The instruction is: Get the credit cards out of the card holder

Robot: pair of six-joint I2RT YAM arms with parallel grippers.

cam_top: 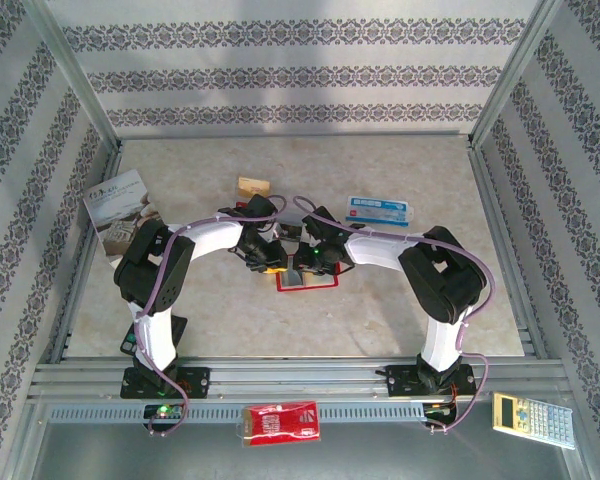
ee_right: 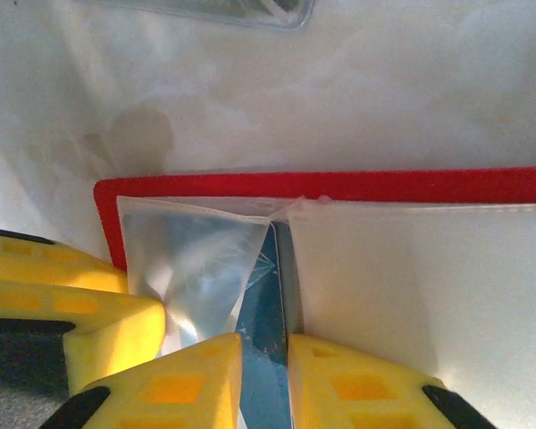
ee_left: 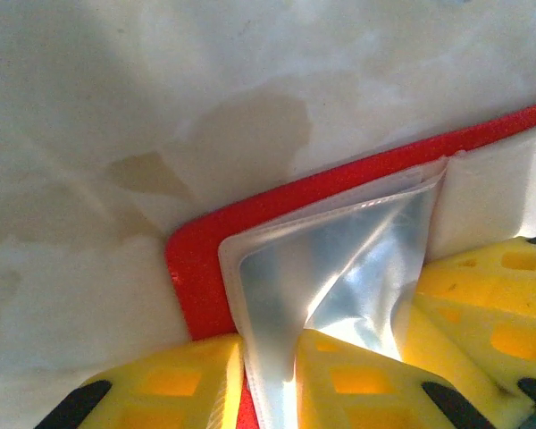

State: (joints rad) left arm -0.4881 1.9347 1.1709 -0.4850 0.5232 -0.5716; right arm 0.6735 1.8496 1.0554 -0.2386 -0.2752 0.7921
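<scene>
While scanning from above, found holder [cam_top: 315, 284] lying open at mid-table [cam_top: 230, 320], red cover down, pale pockets up, both arms bent in over it. Logged left gripper [cam_top: 270, 265] at holder's left end, right gripper [cam_top: 305, 264] just beside it, over the middle fold.

From left wrist view: saw left gripper [ee_left: 268, 375] low over holder's red corner [ee_left: 277, 201], yellow fingers [ee_left: 179, 393] set narrowly apart. Noted clear pocket [ee_left: 339, 268] between them and drawn up into a tent off the cover. Read as no firm pinch on pocket. Caught right gripper's yellow fingers at right edge of same view, close against pocket.

From right wrist view: saw right gripper [ee_right: 265, 375] with jaws a narrow gap apart. Noted blue card [ee_right: 266, 331] standing slantwise in that gap, rising at the fold between clear pocket [ee_right: 192, 268] on left and paler pocket [ee_right: 402, 286] on right. Could not tell a true grip from mere flanking. Could not tell how much of card sat inside pocket.

Elsewhere on table: noted booklet [cam_top: 120, 212] at far left, tan block [cam_top: 252, 185] far of centre, blue-white flat piece [cam_top: 380, 210] far right, all well apart from holder. Noted red packet [cam_top: 278, 422] on near metal ledge between arm bases, calculator [cam_top: 532, 420] at near right.
</scene>
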